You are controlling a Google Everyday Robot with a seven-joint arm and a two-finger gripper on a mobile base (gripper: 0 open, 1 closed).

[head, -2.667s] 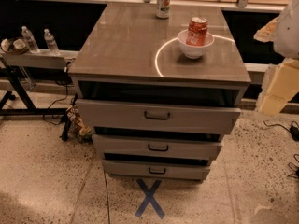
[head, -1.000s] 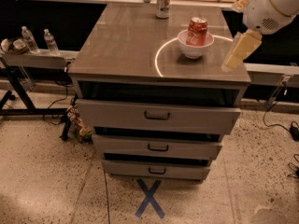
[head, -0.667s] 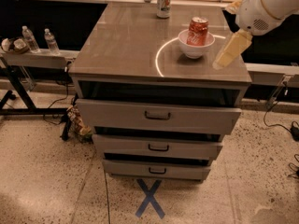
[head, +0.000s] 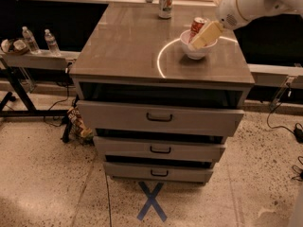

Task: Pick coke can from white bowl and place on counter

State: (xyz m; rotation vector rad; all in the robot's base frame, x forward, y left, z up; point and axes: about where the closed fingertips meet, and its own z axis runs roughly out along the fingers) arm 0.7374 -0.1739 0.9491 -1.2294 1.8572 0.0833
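The red coke can (head: pixel 196 26) stands upright in the white bowl (head: pixel 197 49) on the right part of the grey-brown counter (head: pixel 128 46), beside the bright ring of light. My gripper (head: pixel 204 36) reaches in from the upper right on the white arm and hangs in front of the can, over the bowl, hiding part of both. The can's silver top still shows to the left of the gripper.
A pale white-green can (head: pixel 165 2) stands at the counter's far edge. The cabinet has three drawers (head: pixel 160 118) slightly pulled out. A side shelf with water bottles (head: pixel 30 39) is at the left. A blue X (head: pixel 151 201) is taped on the floor.
The arm has swung in from the right and moved left, so the gripper now hangs over the bowl and in front of the can. The can and the bowl have not moved.
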